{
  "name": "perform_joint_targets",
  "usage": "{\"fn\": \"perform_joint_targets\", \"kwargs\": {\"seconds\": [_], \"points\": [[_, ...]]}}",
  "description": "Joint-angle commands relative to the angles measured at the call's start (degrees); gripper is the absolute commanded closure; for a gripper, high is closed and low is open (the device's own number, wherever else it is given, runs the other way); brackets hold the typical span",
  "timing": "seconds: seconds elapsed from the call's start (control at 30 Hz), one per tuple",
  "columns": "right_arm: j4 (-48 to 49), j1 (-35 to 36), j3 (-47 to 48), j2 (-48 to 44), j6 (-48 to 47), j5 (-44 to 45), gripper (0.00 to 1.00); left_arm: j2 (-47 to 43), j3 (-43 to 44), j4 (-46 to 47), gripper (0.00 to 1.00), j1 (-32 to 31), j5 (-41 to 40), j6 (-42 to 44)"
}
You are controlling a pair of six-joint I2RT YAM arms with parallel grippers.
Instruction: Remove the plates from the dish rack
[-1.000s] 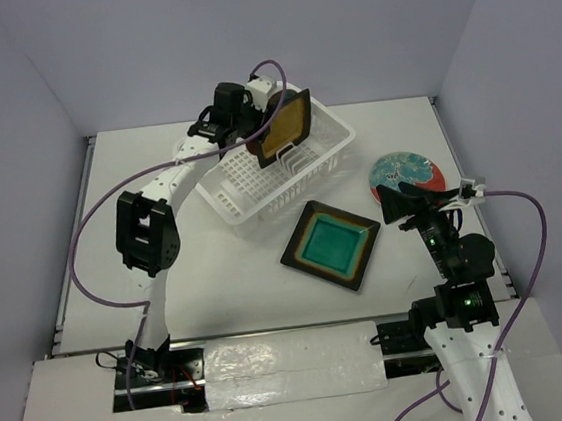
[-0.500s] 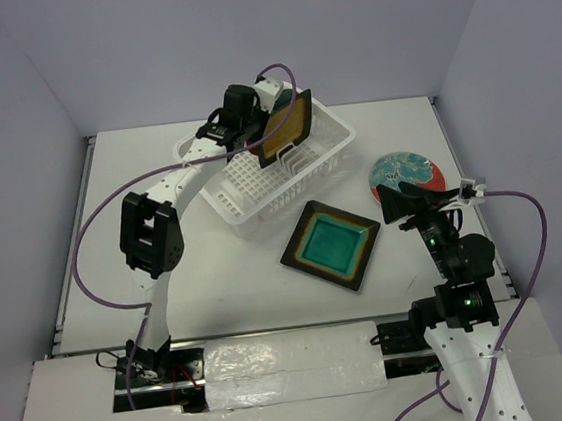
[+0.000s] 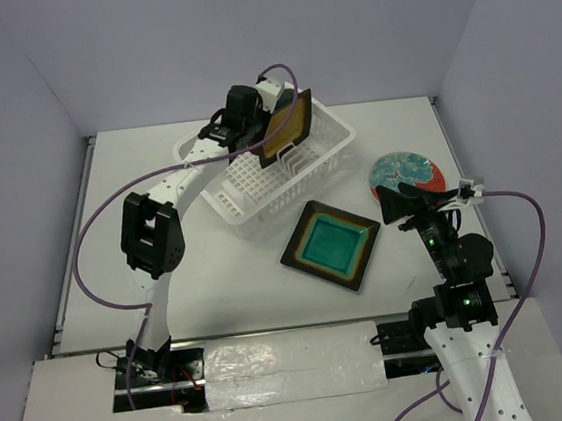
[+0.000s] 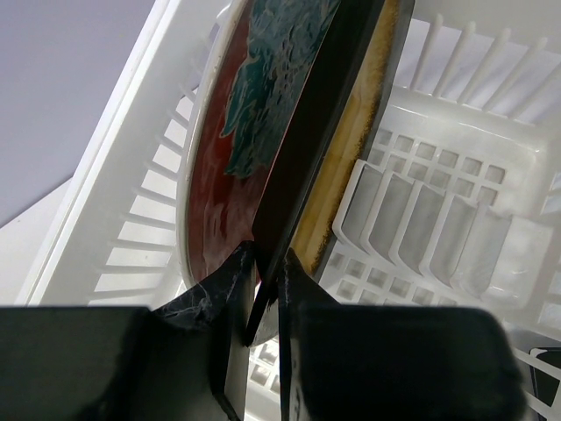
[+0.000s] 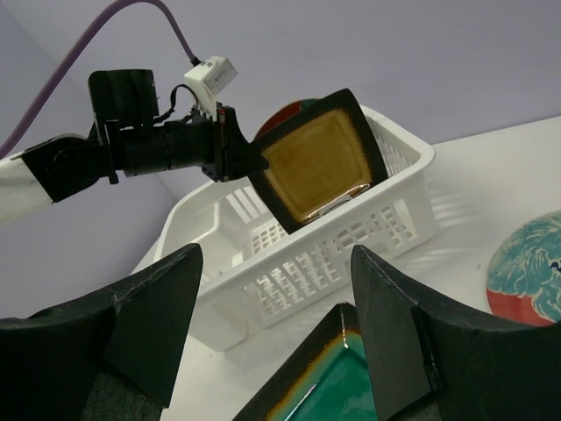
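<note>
The white dish rack [image 3: 259, 188] stands at the back centre of the table. My left gripper [image 3: 261, 130] is shut on the left corner of the amber-yellow square plate [image 3: 285, 128], which stands on edge in the rack; the wrist view shows the jaws pinching its dark rim [image 4: 298, 189]. A round red-rimmed plate [image 4: 237, 132] stands just behind it in the rack. The teal square plate [image 3: 331, 244] lies flat in front of the rack. A second round plate [image 3: 405, 172] lies flat at the right. My right gripper [image 3: 393, 203] is open and empty, near that round plate.
The enclosure walls close in the table at the back and both sides. Purple cables loop off both arms. The rack's slotted dividers [image 4: 421, 237] sit beside the held plate.
The left gripper closed on the amber plate over the last second. The right arm has not moved.
</note>
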Motion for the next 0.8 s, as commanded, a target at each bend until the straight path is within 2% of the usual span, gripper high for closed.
{"fn": "perform_joint_targets", "kwargs": {"seconds": [0.0, 0.77], "points": [[2.0, 0.1, 0.2, -0.6, -0.3, 0.1, 0.24, -3.9, 2.1, 5.4, 1.0, -0.7, -1.8, -2.2], [1.9, 0.2, 1.3, 0.6, -0.7, 0.1, 0.24, -7.7, 5.7, 4.4, 1.0, -0.7, -3.3, -1.4]]}}
